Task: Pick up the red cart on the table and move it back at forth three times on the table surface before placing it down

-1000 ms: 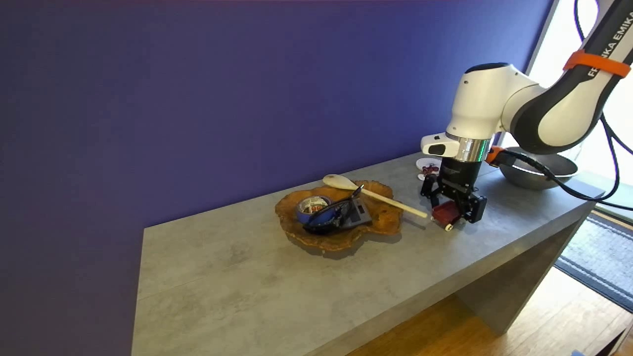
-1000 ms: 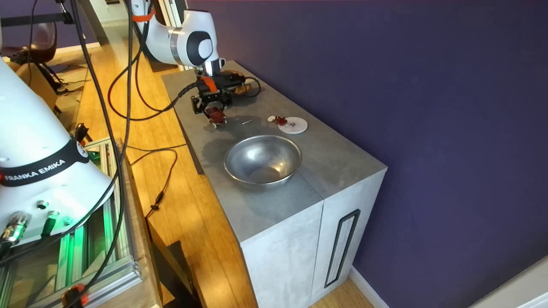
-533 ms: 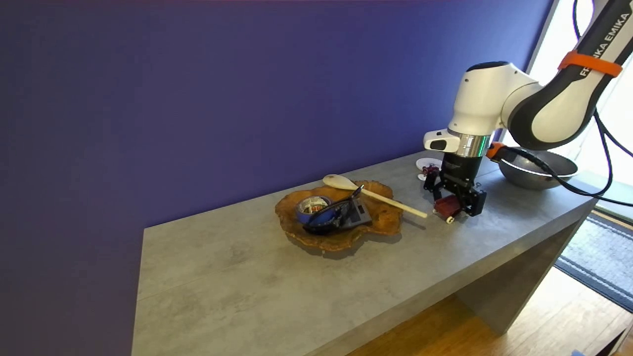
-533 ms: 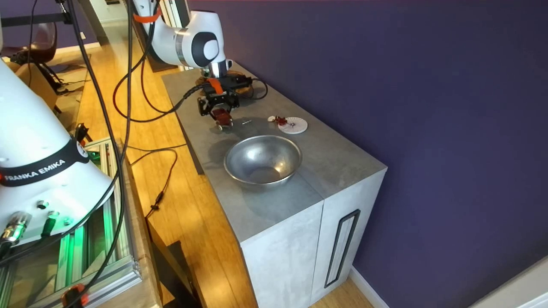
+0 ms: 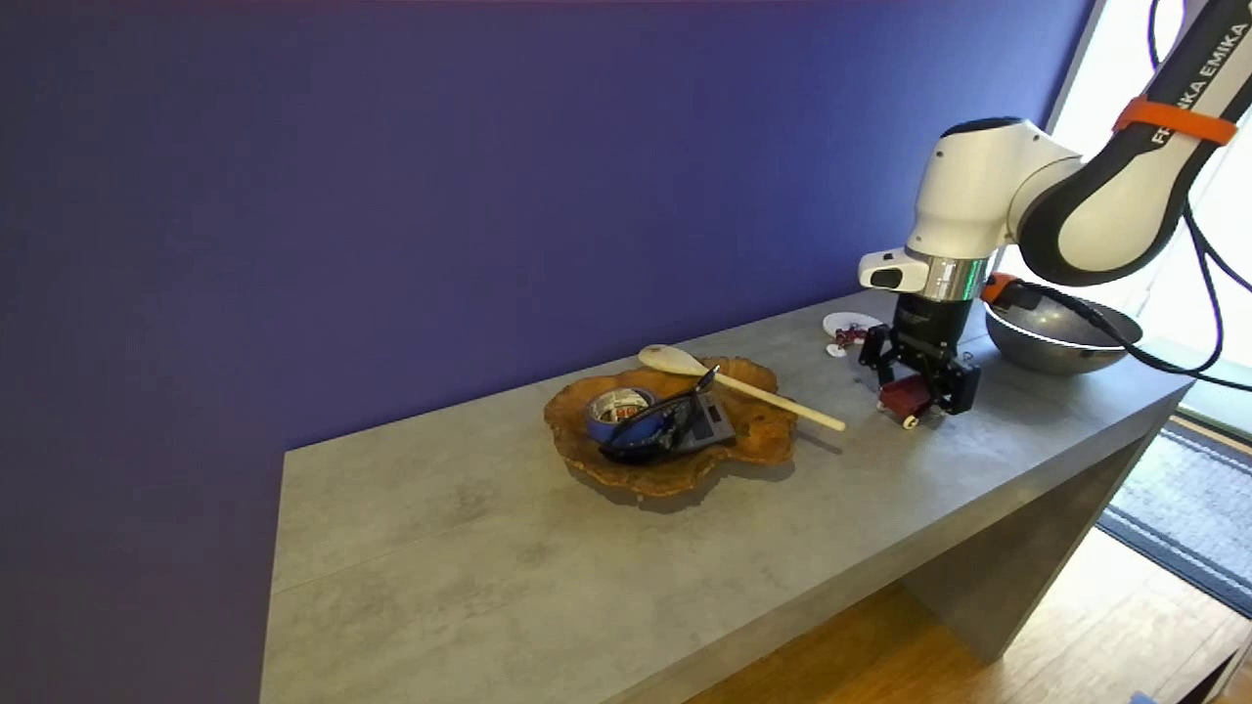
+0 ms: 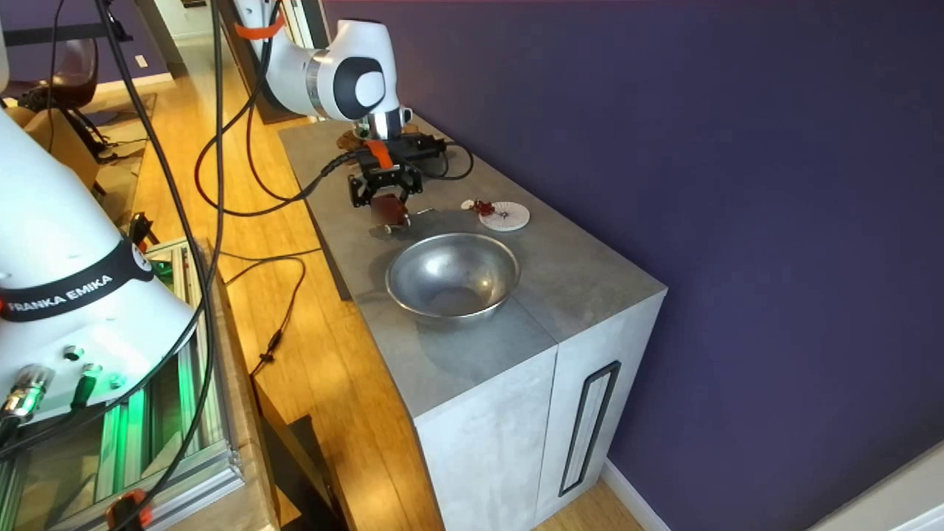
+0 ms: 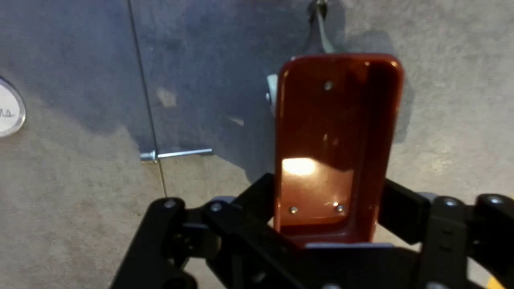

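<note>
The red cart (image 5: 906, 397) is a small open red box on pale wheels. My gripper (image 5: 919, 383) points down and is shut on its sides, over the grey table (image 5: 489, 557). In an exterior view the cart (image 6: 390, 212) hangs below the gripper (image 6: 386, 193), near the metal bowl. In the wrist view the cart (image 7: 317, 136) is upright with its open top facing me, and a black finger of the gripper (image 7: 327, 192) presses each long side. I cannot tell whether the wheels touch the table.
A metal bowl (image 6: 453, 276) stands close to the cart. A round white dish (image 6: 505, 216) with small red pieces lies nearer the wall. A thin metal pin (image 7: 180, 153) lies beside the cart. A wooden tray (image 5: 626, 476) holds tape (image 5: 621, 406) and a wooden spoon (image 5: 758, 391), its handle jutting out.
My gripper and the held cart have moved along the table, away from the wooden tray and closer to the metal bowl and the wall. The grip has stayed shut.
</note>
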